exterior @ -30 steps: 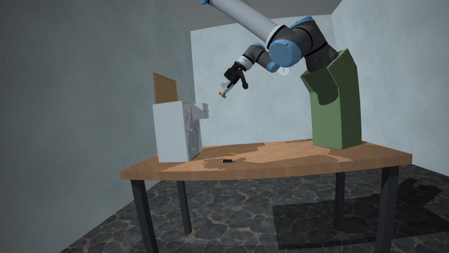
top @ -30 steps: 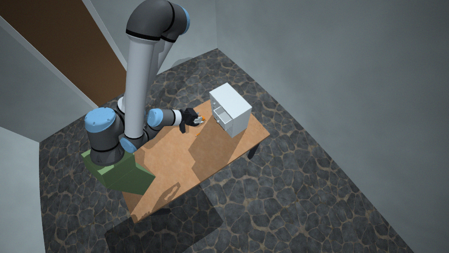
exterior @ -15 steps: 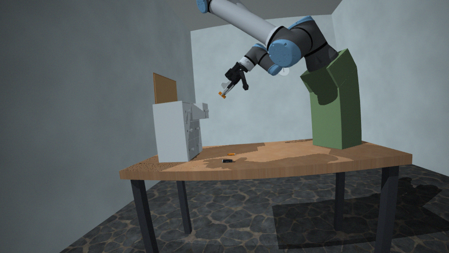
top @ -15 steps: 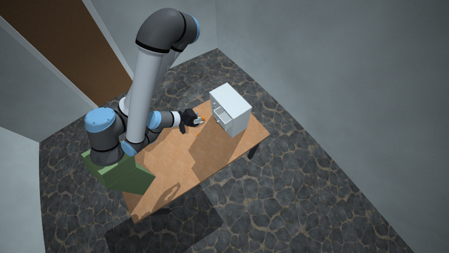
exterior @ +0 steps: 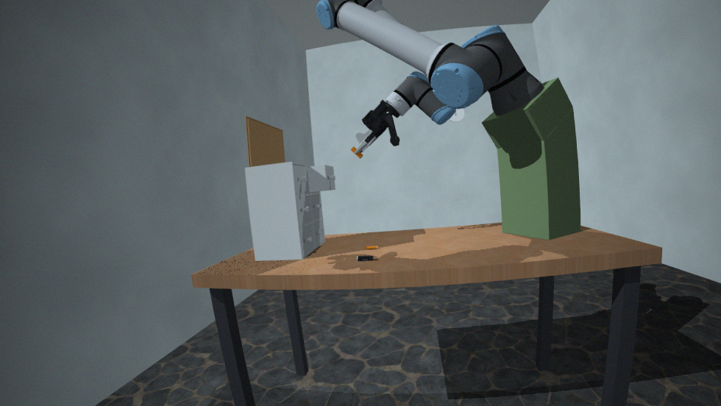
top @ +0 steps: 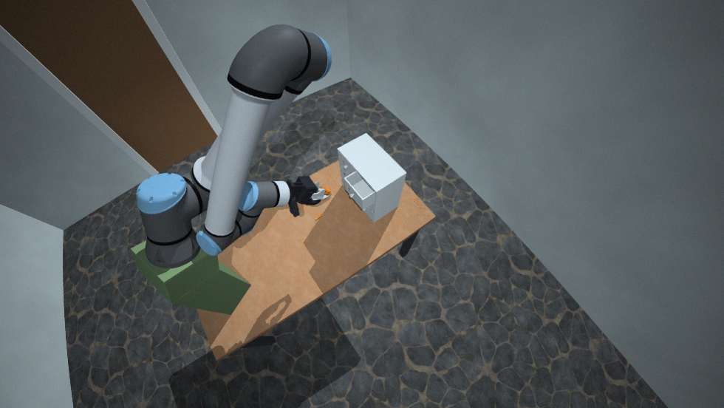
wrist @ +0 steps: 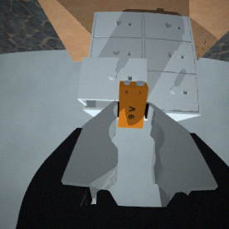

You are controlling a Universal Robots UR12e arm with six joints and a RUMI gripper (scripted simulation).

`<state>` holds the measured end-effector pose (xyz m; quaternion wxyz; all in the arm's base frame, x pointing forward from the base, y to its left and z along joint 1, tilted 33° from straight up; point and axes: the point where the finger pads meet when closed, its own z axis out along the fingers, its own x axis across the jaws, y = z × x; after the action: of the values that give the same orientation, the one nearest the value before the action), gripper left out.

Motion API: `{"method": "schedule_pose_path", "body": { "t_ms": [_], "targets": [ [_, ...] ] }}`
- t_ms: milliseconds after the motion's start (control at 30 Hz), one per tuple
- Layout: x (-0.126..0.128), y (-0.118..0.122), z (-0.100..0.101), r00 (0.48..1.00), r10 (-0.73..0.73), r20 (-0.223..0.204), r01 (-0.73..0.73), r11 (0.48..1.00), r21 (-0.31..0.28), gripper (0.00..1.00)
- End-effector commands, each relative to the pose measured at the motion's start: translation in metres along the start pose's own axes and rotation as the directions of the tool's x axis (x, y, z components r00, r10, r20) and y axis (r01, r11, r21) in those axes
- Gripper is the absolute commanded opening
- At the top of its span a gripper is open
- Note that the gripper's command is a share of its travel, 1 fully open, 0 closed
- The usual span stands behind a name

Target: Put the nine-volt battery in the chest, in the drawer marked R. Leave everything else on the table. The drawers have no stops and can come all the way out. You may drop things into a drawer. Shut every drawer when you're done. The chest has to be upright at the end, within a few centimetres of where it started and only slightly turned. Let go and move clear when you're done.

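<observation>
My gripper (top: 323, 191) (exterior: 359, 149) (wrist: 131, 103) is shut on the orange nine-volt battery (top: 327, 191) (exterior: 357, 154) (wrist: 132, 104), holding it by its lower end in the air. The white chest (top: 378, 172) (exterior: 274, 209) (wrist: 166, 50) stands upright on the wooden table (top: 284, 263) (exterior: 454, 262). One drawer (top: 360, 188) (exterior: 320, 179) (wrist: 109, 85) in its upper part is pulled out. The battery hangs higher than this drawer and short of it, on the arm's side. I cannot read the drawer marks.
A small orange item (top: 319, 216) (exterior: 371, 247) and a small black item (exterior: 364, 258) lie on the table in front of the chest. The arm's green pedestal (top: 197, 286) (exterior: 539, 191) stands at the table's far end.
</observation>
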<state>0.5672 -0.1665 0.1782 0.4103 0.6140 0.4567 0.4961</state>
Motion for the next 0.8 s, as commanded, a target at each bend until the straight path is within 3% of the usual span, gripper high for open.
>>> {"method": "schedule_pose_path", "body": {
  "t_ms": [0,767],
  "targets": [
    [0.0001,0.0000,-0.0002,1.000,0.000,0.000,0.000,1.000,-0.009,0.13],
    [0.0003,-0.0003,-0.0003,1.000,0.000,0.000,0.000,1.000,-0.017,0.13]
  ]
}}
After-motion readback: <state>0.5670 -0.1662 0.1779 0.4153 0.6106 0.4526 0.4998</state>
